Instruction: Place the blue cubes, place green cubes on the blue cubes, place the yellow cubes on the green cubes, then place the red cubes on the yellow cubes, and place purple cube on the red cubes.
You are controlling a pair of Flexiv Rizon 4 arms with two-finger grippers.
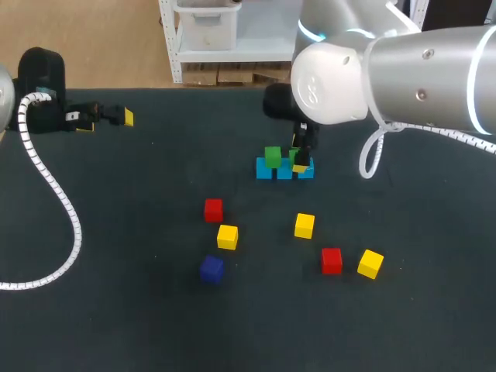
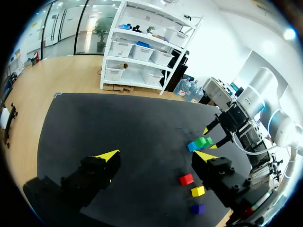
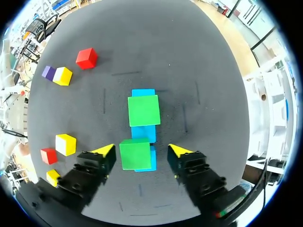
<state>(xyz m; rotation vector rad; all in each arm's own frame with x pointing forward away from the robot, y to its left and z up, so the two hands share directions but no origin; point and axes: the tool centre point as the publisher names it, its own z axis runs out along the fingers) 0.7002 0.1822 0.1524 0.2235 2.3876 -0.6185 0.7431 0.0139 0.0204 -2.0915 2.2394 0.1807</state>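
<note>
Loose on the dark matte tabletop (image 1: 116,232) lie three small yellow cubes (image 1: 304,225), two red cubes (image 1: 213,209) and one purple cube (image 1: 211,268). Two green cubes (image 3: 144,110) sit on a row of three light-blue cubes (image 3: 143,92). The right tool (image 3: 142,151) is released, its fingers either side of the nearer green cube without touching it, and it partly hides that cube in the head view. The left tool (image 2: 156,154), also spread, hangs at the far left.

The right gripper (image 1: 302,163) hides most of 1 green cube (image 3: 136,153) from the head view. From the right wrist, the 2 green cubes (image 3: 144,110) cover much of the blue cubes (image 3: 143,92). The left arm (image 1: 35,85) is cut off at the head view's edge.
</note>
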